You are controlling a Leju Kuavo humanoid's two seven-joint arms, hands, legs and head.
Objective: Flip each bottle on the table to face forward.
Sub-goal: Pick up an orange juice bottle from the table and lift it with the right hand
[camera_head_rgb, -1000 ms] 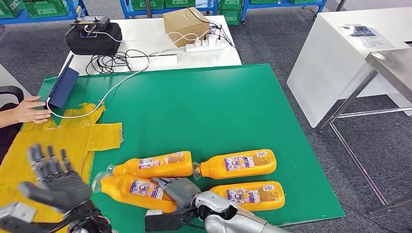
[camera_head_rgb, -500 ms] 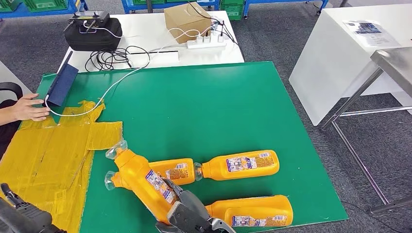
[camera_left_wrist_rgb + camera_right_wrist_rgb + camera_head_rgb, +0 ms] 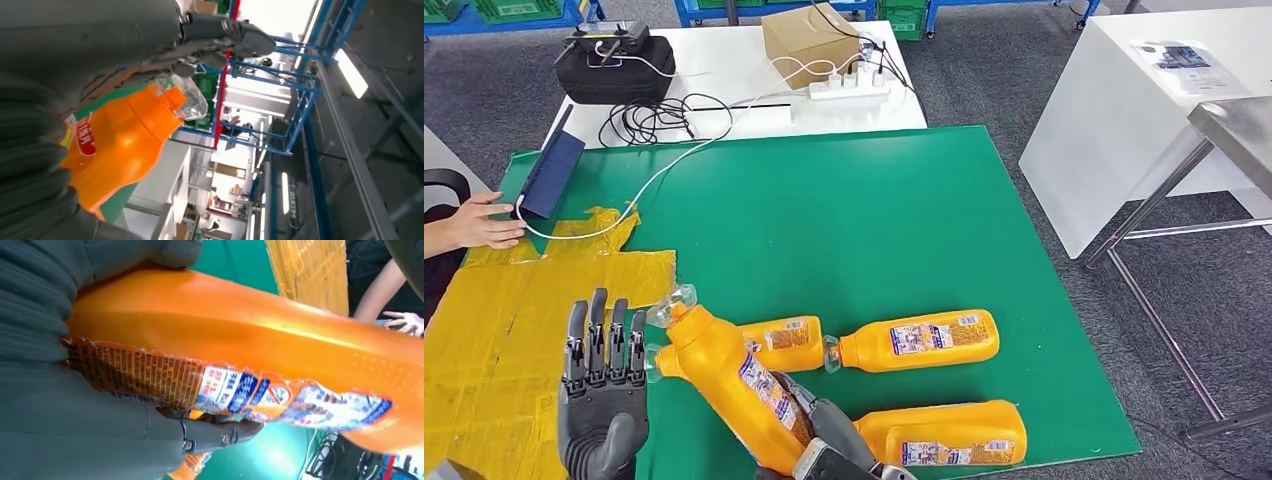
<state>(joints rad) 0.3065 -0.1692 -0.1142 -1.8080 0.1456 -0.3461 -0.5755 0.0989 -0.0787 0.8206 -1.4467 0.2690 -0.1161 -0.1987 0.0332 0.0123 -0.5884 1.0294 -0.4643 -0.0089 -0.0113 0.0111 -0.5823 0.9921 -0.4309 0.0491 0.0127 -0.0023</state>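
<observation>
My right hand (image 3: 824, 445) grasps an orange bottle (image 3: 729, 375) around its labelled body, lifted and tilted above the green mat (image 3: 844, 220), clear cap (image 3: 674, 300) pointing far and left. In the right wrist view my fingers (image 3: 220, 435) wrap under the torn label. My left hand (image 3: 604, 400) is raised just left of the bottle, fingers straight and apart, released, holding nothing. Three more orange bottles lie on their sides at the mat's near edge: one (image 3: 784, 345) behind the lifted bottle, one (image 3: 914, 340) to its right, one (image 3: 944, 435) nearest me. At far left a person's hand (image 3: 484, 222) rests beside a blue tablet (image 3: 549, 175), above yellow cardboard (image 3: 514, 320)
</observation>
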